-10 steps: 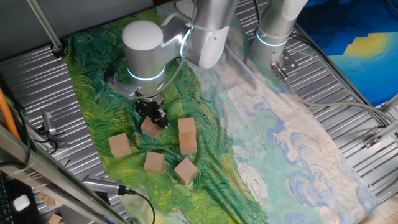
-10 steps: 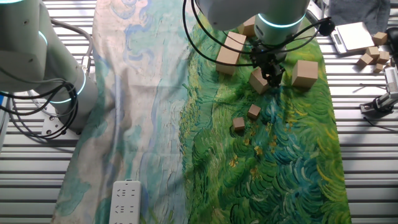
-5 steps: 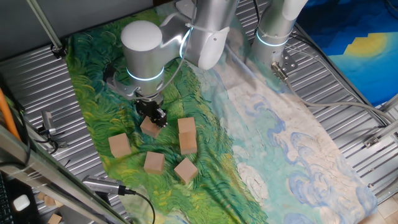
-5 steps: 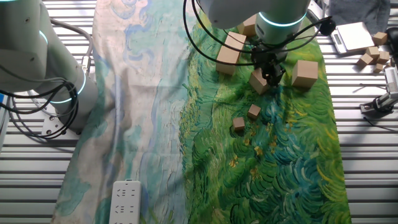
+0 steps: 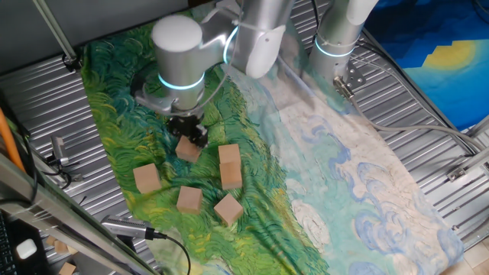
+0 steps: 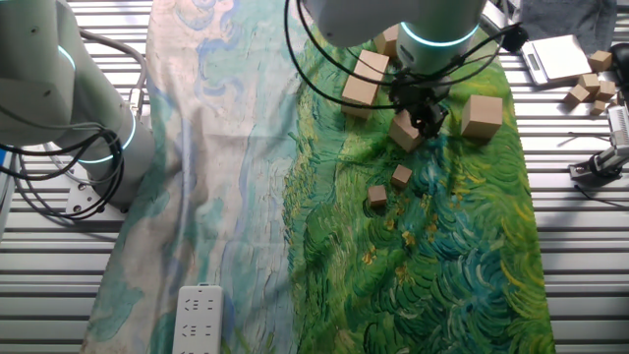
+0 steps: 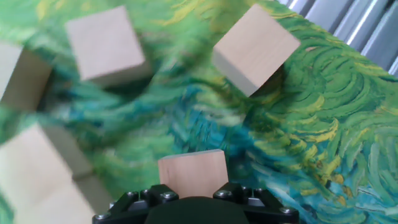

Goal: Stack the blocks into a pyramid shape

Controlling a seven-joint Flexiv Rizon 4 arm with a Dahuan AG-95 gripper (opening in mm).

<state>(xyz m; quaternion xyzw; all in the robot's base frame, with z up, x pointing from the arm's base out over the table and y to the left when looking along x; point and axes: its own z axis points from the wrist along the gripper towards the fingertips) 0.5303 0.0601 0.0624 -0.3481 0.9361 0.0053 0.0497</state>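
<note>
My gripper (image 5: 191, 138) is shut on one tan block (image 5: 188, 150) and holds it just above the green cloth. The hand view shows that block (image 7: 193, 176) between the fingers at the bottom edge. Below it lie three loose blocks: one at the left (image 5: 146, 178), one in the middle (image 5: 189, 198), one at the right (image 5: 228, 208). Two blocks lie side by side right of the held block. In the other fixed view my gripper (image 6: 424, 112) carries the block (image 6: 404, 131) between the pair (image 6: 365, 78) and a single block (image 6: 482, 115).
Two small darker cubes (image 6: 401, 176) (image 6: 376, 196) lie on the painted cloth (image 6: 432, 256). A second arm's base (image 6: 93, 108) stands at the left and a white power strip (image 6: 197, 320) lies near the cloth's corner. Small loose cubes (image 6: 586, 88) lie off the cloth at the right.
The gripper has risen a little with the block held in it and shifted slightly towards the pair of blocks. The other blocks have not moved.
</note>
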